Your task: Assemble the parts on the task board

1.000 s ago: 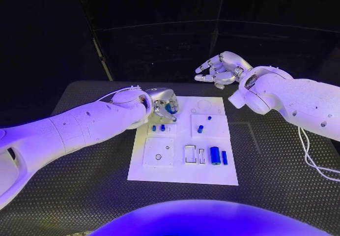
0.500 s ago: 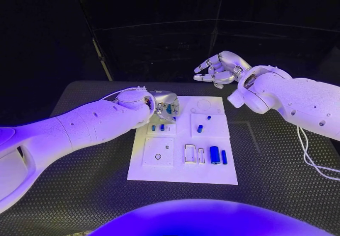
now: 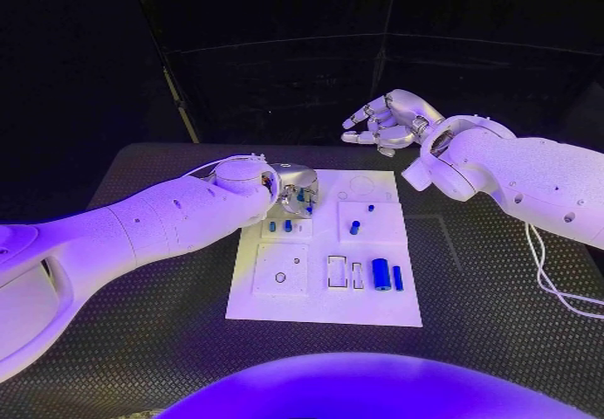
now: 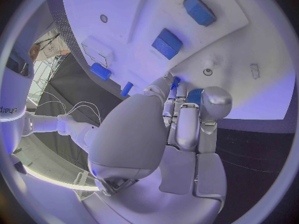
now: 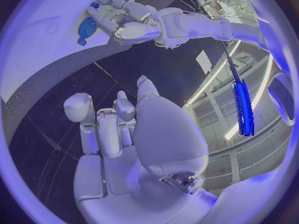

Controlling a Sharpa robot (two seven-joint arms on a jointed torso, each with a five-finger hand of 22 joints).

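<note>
The black worktop (image 3: 151,332) carries the white task board (image 3: 315,305) at its middle, its long side running away from the robot. The left arm (image 3: 139,231) is stretched in over the near-left part of the worktop, and the right arm (image 3: 529,175) is raised over the far-right corner.

The left hand (image 3: 296,189) is held low over the far-left part of the board, fingers curled in close together. In the left wrist view a small blue part (image 4: 194,95) is seen between the fingertips (image 4: 216,100) — it appears to be pinched there, though most of it is hidden by the fingers. The right hand (image 3: 387,124) is lifted well above and beyond the board's far edge, its fingers half curled and apart, with nothing in them; the same is shown in the right wrist view (image 5: 115,124).

On the board, a fat blue cylinder (image 3: 380,275) lies near the right edge on the near half, with a thinner blue bar (image 3: 399,278) just beside it, toward the edge. Farther along, a short blue peg (image 3: 355,229) is set in a raised square block, with a tiny blue piece (image 3: 372,209) beyond it. Two small blue pegs (image 3: 287,226) are stood side by side just below the left hand. A small dark ring (image 3: 279,278) is set in the near-left square.
</note>
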